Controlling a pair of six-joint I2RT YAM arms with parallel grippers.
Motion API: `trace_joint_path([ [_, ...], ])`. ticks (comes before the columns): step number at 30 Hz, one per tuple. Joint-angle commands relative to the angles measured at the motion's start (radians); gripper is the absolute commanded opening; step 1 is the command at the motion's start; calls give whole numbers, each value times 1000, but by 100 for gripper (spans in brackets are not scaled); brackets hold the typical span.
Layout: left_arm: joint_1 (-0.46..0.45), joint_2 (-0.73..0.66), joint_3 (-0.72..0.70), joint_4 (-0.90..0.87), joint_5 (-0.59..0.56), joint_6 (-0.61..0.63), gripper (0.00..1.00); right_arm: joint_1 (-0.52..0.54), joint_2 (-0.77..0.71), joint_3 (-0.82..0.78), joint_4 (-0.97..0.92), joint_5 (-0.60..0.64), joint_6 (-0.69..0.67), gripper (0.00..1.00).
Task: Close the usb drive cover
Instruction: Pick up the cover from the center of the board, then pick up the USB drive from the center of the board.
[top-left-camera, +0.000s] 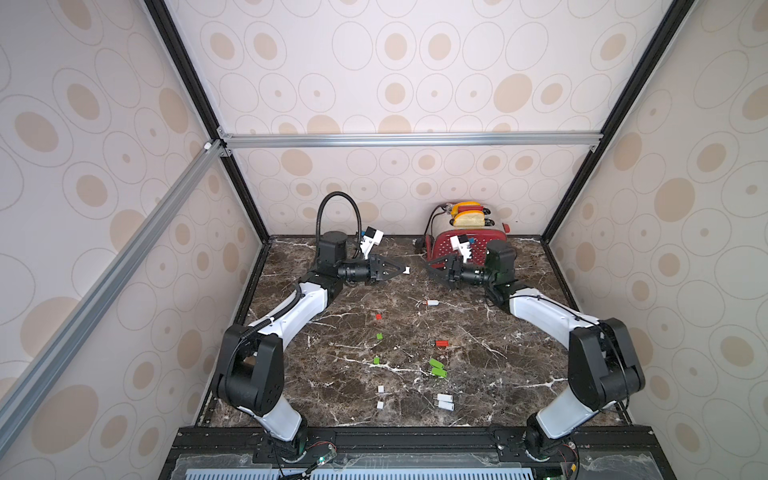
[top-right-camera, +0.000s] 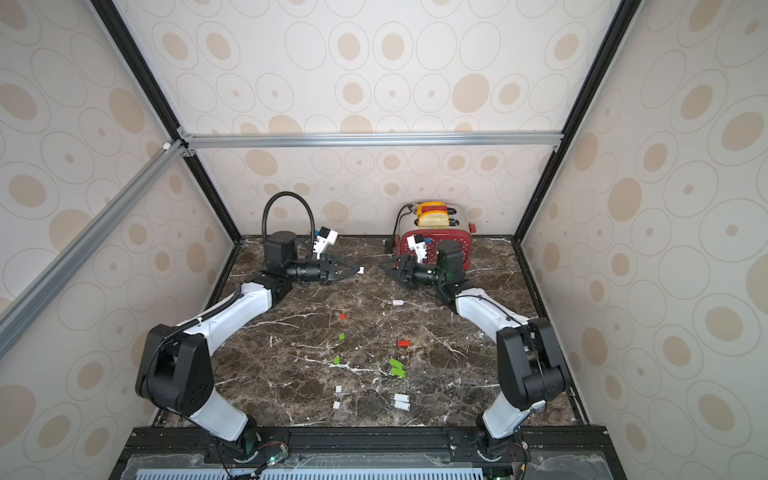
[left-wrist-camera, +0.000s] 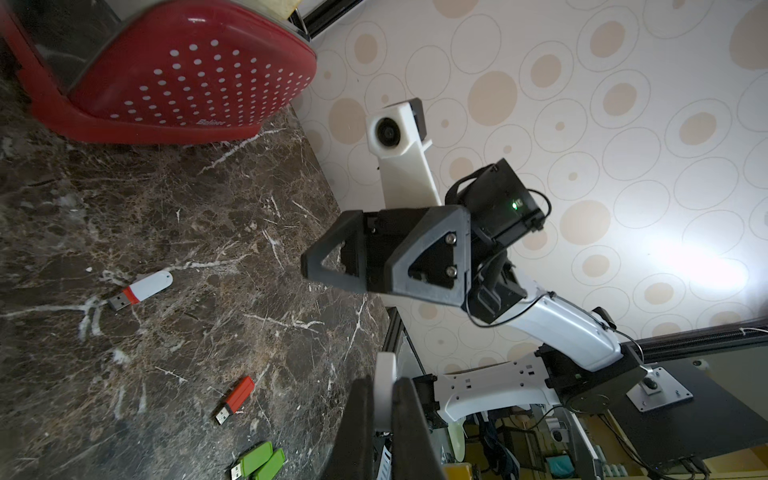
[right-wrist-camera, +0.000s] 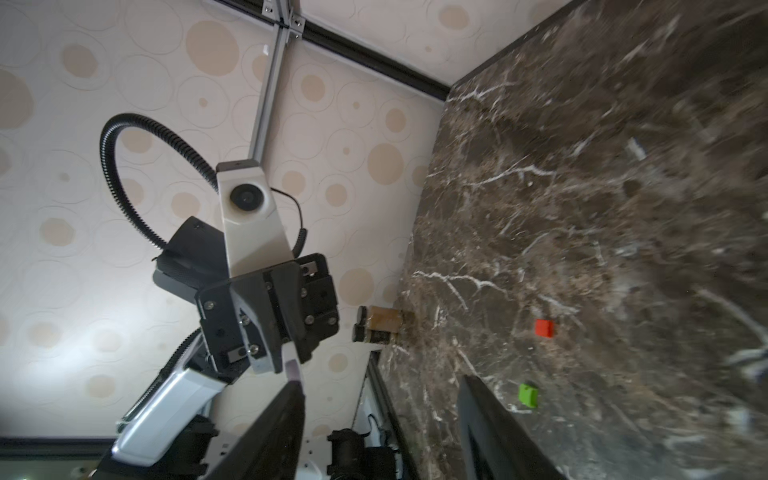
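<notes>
My left gripper (top-left-camera: 401, 271) (top-right-camera: 355, 270) hangs above the back of the table, shut on a small white usb cover (top-left-camera: 407, 270) (left-wrist-camera: 384, 384) that pokes out past its tips. Facing it a short way to the right, my right gripper (top-left-camera: 429, 267) (right-wrist-camera: 382, 415) is open with nothing between its fingers. Below the gap between the two, a white usb drive with a red collar (top-left-camera: 433, 303) (left-wrist-camera: 143, 289) lies flat on the marble with its metal plug bare. Neither gripper touches it.
A red toaster (top-left-camera: 465, 243) with bread stands at the back right, close behind the right gripper. Loose red (top-left-camera: 378, 316), green (top-left-camera: 379, 336) and white (top-left-camera: 380, 389) caps lie mid-table. Uncapped red (top-left-camera: 441, 343), green (top-left-camera: 437, 368) and white (top-left-camera: 444, 401) drives lie to their right.
</notes>
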Motion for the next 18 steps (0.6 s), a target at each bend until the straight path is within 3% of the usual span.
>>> trace_joint_path([
  [1, 33, -45, 0, -115, 56, 73, 0, -13, -69, 154, -573, 134, -558, 75],
  [4, 59, -56, -30, -146, 64, 61, 0, -13, -49, 233, -744, 289, -788, 83],
  [10, 111, -96, -65, -258, 28, 137, 0, -6, 110, 350, -864, 472, -1011, 97],
  [14, 133, 7, -17, -422, 130, 157, 0, 22, 249, 445, -954, 605, -1140, 93],
  [18, 144, 23, -40, -414, 143, 167, 0, 36, 374, 520, -996, 663, -1203, 87],
])
